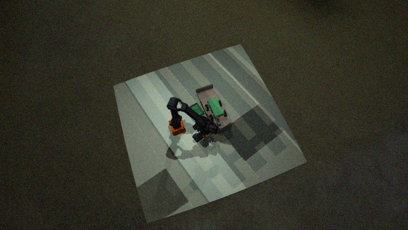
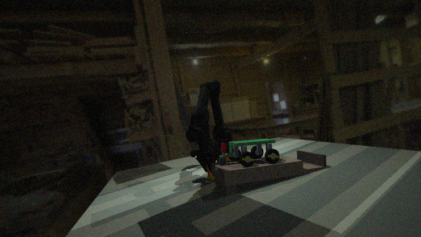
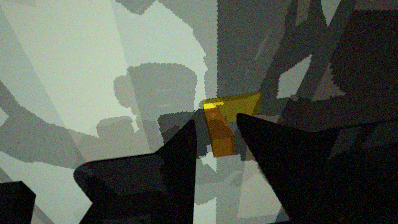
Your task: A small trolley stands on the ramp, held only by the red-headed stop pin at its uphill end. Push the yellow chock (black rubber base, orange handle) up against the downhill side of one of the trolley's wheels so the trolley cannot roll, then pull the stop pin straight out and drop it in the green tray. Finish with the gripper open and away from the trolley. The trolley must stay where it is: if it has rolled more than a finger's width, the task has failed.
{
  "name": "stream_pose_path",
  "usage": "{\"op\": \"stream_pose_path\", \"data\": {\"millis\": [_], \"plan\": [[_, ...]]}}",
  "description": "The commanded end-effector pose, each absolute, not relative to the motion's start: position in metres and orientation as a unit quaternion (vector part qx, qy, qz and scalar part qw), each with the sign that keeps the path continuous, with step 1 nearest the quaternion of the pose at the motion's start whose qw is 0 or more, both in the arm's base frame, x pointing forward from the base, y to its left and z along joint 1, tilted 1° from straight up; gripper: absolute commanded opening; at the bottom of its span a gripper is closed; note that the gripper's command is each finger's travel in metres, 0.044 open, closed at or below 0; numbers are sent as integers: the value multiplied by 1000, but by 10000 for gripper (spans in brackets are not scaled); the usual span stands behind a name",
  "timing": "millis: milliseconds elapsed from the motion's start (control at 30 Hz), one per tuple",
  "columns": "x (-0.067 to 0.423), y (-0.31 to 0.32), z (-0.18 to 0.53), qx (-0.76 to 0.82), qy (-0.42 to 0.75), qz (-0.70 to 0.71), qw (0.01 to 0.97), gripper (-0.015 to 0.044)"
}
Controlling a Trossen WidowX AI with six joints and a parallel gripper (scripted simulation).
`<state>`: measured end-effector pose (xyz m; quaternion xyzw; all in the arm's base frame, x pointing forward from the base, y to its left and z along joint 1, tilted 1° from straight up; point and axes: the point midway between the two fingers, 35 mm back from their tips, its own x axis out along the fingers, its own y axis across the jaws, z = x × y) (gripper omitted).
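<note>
The yellow chock (image 1: 208,135) (image 2: 210,177) (image 3: 242,106) stands on the table beside the ramp's uphill end. My gripper (image 2: 207,169) (image 3: 215,121) is open and points down at it, with the orange handle (image 3: 220,135) between the fingertips and gaps showing on both sides. The green trolley (image 1: 216,107) (image 2: 253,142) stands on the ramp (image 1: 205,97) (image 2: 259,176). The red-headed stop pin (image 1: 218,120) (image 2: 223,147) is upright at the trolley's uphill end. The green tray (image 1: 197,108) lies beside the ramp, partly hidden by the arm in the top view.
A low end board (image 1: 204,88) (image 2: 311,159) stands at the ramp's downhill end. The arm's orange base (image 1: 177,128) is on the other side of the tray from the ramp. The ramp's raised uphill end is close beside the gripper. Dark shadows cross the table.
</note>
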<state>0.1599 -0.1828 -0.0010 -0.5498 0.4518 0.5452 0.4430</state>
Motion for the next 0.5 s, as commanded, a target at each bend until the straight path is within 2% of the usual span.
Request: {"op": "stream_pose_path", "data": {"millis": [0, 100, 367, 467], "plan": [[160, -183, 0, -550, 452, 545, 443, 138], [160, -183, 0, -550, 452, 545, 443, 59], [160, -183, 1, -550, 452, 545, 443, 0], [160, -183, 12, -550, 452, 546, 442, 0]]}}
